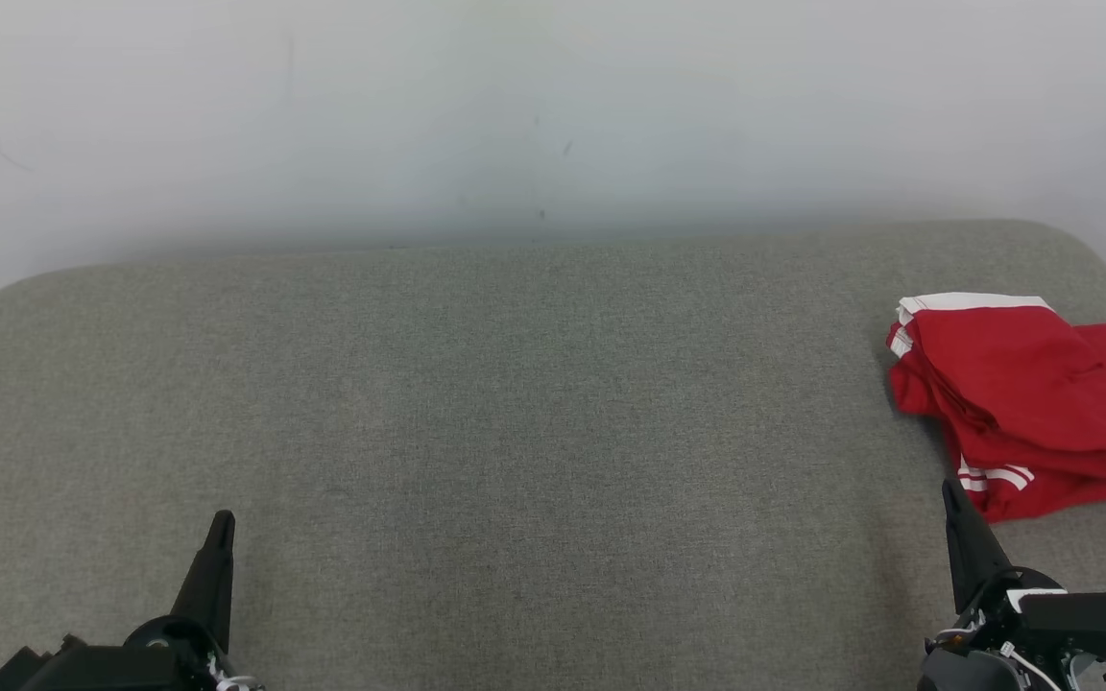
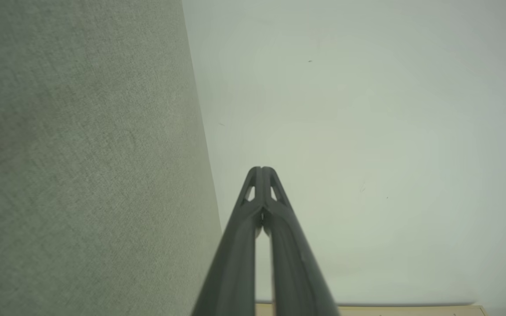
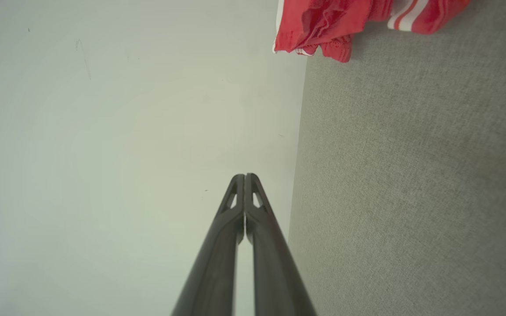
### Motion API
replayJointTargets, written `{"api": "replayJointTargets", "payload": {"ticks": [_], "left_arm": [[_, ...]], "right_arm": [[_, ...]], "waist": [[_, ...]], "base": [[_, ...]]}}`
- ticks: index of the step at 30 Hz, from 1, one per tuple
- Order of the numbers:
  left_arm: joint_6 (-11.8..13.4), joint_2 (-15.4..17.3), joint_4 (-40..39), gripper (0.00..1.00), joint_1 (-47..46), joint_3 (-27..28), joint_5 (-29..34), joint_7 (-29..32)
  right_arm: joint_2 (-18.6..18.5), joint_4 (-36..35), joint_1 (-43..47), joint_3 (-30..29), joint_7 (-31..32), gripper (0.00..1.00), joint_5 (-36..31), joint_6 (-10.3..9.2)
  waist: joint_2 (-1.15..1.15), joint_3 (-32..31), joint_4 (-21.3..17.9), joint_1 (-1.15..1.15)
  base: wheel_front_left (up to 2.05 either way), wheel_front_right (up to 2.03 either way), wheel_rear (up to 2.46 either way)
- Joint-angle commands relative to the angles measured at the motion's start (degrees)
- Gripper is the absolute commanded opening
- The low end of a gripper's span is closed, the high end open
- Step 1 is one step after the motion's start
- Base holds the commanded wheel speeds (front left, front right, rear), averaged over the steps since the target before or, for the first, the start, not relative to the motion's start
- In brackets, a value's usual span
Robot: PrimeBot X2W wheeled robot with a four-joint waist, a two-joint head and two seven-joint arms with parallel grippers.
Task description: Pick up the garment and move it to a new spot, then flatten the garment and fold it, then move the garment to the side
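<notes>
A grey fabric tabletop (image 1: 515, 403) with rounded corners is backed by a plain pale wall (image 1: 515, 115), a rumpled red white-striped garment (image 1: 1023, 403) is laid at its right edge, and the left fingers (image 1: 212, 576) and right fingers (image 1: 971, 547) are closed, empty.

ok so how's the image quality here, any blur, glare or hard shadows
Head view: soft, even light, no glare; the grey woven fabric surface fades hazily into the pale wall at its far edge, and the red garment with white stripes is sharp. Left wrist view: the shut left hand looks soft near the lens, weave crisp. Right wrist view: same for the right hand.
</notes>
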Motion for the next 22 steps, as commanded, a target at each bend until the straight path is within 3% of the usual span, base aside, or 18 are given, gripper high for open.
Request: {"api": "replayJointTargets", "payload": {"ticks": [1, 22], "left_arm": [[-0.2, 0.3, -0.2, 0.0, -0.3, 0.2, -0.3, 0.3], [-0.2, 0.3, -0.2, 0.0, -0.3, 0.2, -0.3, 0.2]], "right_arm": [[0.0, -0.1, -0.2, 0.0, 0.2, 0.0, 0.0, -0.12], [0.0, -0.1, -0.2, -0.1, 0.2, 0.0, 0.0, -0.12]], "waist": [[0.0, 0.0, 0.0, 0.0], [0.0, 0.0, 0.0, 0.0]], "base": [[0.0, 0.0, 0.0], [0.0, 0.0, 0.0]]}}
